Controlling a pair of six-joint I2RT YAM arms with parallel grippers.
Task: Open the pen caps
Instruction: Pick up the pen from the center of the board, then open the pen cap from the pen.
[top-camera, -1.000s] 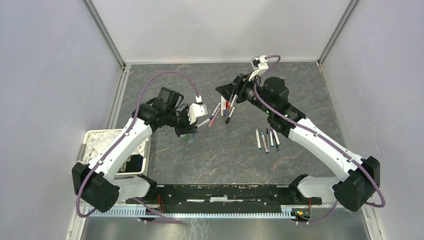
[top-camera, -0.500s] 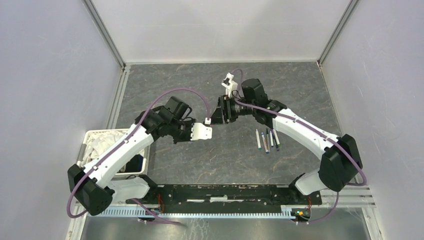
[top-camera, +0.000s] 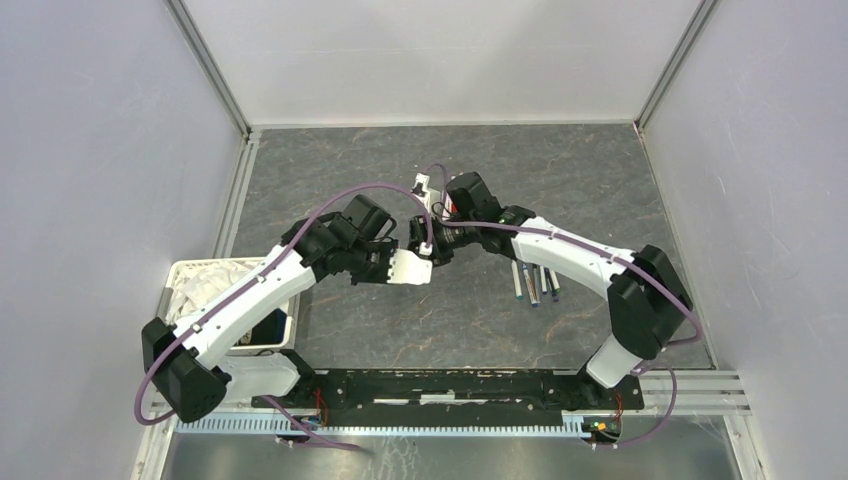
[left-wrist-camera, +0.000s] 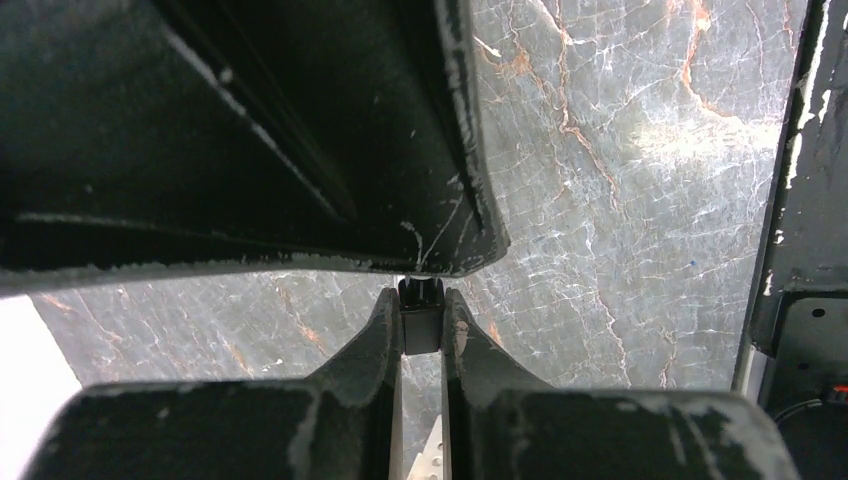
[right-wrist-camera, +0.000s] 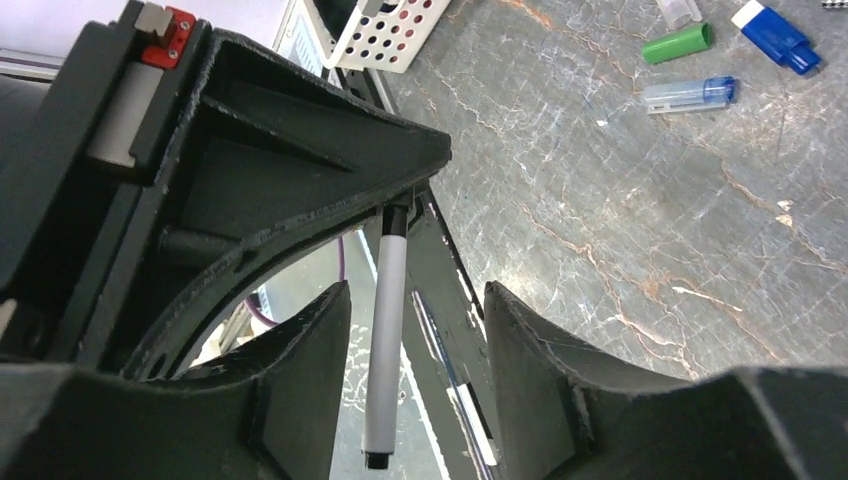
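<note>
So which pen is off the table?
The white-barrelled pen with black ends, gripped at one end by the left hand and poised between the open fingers of the right hand. The other pens lie on the table.

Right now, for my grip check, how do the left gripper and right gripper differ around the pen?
The left gripper is shut on the black end of the pen; the right gripper stands open. The left gripper's fingers touch the pen; the right gripper's fingers flank its white barrel with gaps. Both have black fingers around the same pen.
</note>
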